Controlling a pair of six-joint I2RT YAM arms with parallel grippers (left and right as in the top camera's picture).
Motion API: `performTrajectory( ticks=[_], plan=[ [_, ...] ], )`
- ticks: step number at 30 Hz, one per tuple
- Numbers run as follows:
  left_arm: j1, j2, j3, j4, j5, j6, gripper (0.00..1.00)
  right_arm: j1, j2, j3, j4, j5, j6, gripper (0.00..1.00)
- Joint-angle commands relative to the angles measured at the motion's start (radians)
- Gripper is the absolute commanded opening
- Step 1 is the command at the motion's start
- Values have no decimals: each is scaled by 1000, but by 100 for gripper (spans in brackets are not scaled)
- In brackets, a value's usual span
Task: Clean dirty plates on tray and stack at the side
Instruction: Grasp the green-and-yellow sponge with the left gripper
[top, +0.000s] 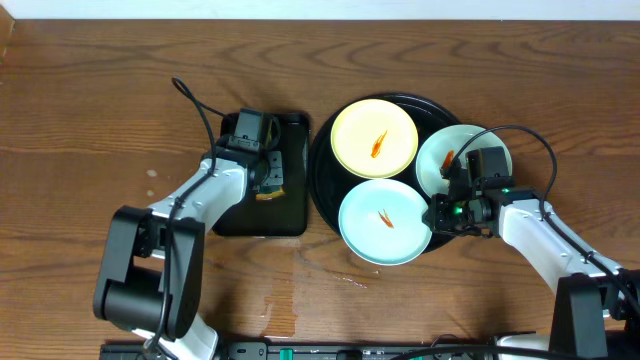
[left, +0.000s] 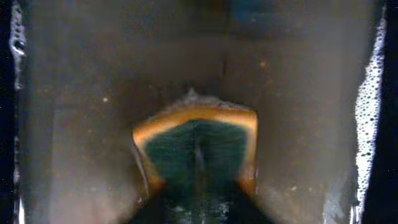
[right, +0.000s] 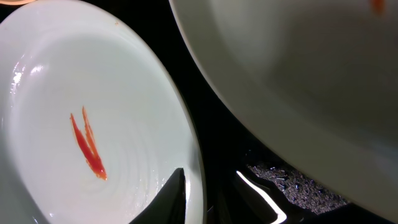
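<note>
Now: three plates (top: 374, 140) — one yellow, two mint; left pincer (top: 268, 188) clamps sponge (left: 199, 143) — right pincer (top: 438, 214) nips mint plate (top: 385, 222).

Bench (top: 80, 110): open wood at left and front-centre. Tray (top: 320, 185): three plates (top: 384, 222) packed close, narrow gaps only. Rectangular tray (top: 292, 215) just beside its left rim. Right arm (top: 540, 235) bars the right side.

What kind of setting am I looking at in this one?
Probably a lab bench staged for dishwashing, not a real kitchen: a bare wooden table, a round black tray holding three sauce-smeared plates, and a rectangular tray of soapy water with a sponge.
</note>
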Motion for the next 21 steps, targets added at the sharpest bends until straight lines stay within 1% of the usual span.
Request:
performTrajectory(
  ticks=[1, 7, 12, 13, 14, 15, 17, 18, 19, 21],
  plan=[
    [2, 13, -5, 14, -9, 5, 7, 18, 4, -1, -1, 3, 2, 15],
    [2, 5, -1, 11, -8, 6, 7, 18, 4, -1, -5, 3, 2, 14],
    [2, -70, 13, -65, -9, 7, 7, 18, 4, -1, -6, 3, 2, 15],
    [2, -87, 13, -77, -9, 8, 9, 18, 4, -1, -5, 3, 2, 15],
    [2, -101, 13, -88, -9, 9, 15, 18, 4, -1, -5, 3, 2, 15],
    [2, -112, 13, -95, -9, 9, 22, 18, 4, -1, -5, 3, 2, 15],
    [1, -112, 11, -98, -8, 8, 45, 18, 4, -1, -5, 3, 2, 15],
    [1, -108, 6, -97, -8, 9, 54, 18, 4, -1, -5, 3, 2, 14],
    [1, -103, 2, -97, -8, 9, 59, 18, 4, -1, -5, 3, 2, 15],
    [1, -93, -8, -102, -8, 8, 61, 18, 4, -1, -5, 3, 2, 15]
  ],
)
